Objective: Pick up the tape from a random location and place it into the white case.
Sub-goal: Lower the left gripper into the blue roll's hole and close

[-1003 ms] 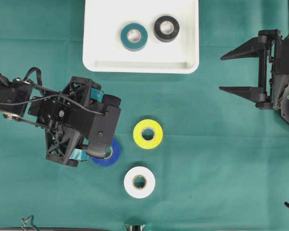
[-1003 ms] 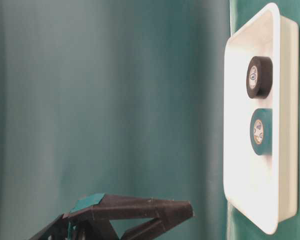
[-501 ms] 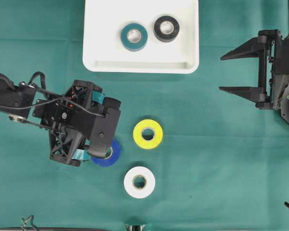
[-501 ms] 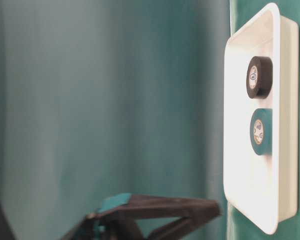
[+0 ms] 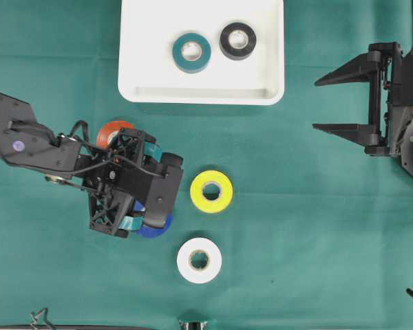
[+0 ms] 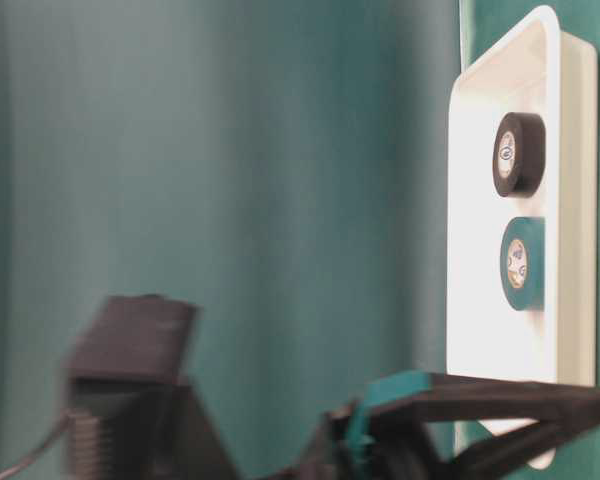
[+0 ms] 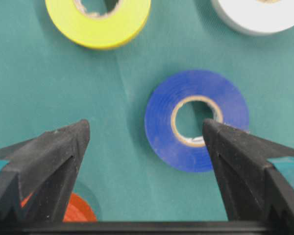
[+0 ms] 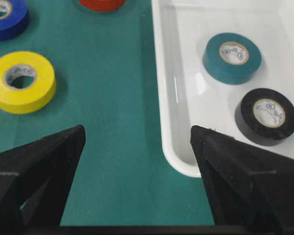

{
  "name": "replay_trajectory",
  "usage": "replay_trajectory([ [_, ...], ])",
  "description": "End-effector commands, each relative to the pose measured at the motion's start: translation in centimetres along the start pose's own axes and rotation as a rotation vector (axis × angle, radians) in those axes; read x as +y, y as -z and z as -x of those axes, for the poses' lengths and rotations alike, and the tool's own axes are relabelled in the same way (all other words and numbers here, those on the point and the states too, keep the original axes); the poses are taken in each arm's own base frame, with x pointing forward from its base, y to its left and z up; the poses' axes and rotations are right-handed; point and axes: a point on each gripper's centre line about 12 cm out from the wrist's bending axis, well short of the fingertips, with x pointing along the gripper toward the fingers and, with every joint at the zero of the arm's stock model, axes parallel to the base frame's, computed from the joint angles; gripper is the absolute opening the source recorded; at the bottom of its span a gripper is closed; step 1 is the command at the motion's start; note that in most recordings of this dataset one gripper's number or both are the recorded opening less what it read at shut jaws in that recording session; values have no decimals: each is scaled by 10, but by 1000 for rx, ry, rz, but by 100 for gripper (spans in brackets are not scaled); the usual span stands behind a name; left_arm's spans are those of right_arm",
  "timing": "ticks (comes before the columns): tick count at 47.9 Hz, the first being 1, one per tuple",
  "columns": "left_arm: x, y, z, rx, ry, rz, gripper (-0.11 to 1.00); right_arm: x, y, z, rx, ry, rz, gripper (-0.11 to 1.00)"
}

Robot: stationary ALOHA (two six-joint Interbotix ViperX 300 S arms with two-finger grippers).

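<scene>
While its jaws stand wide, the left gripper (image 7: 144,129) hangs over a flat blue tape ring (image 7: 196,120). The right gripper (image 8: 137,134) gapes too, beside the smooth white case (image 8: 174,122).

Blue tape (image 5: 157,227) mostly hidden under left gripper (image 5: 139,213) in overhead view. Orange tape (image 5: 110,132) half covered by arm. White case (image 5: 141,91) cut at top edge. Table-level view: left arm blurred.
</scene>
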Motion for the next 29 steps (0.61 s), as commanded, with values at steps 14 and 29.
replay_trajectory([
  [14,-1,16,-28,-20,-1,-5,98,1,-10,0,-23,-4,3,87],
  [29,-1,27,-61,9,0,-6,98,1,-11,0,-27,-5,0,87],
])
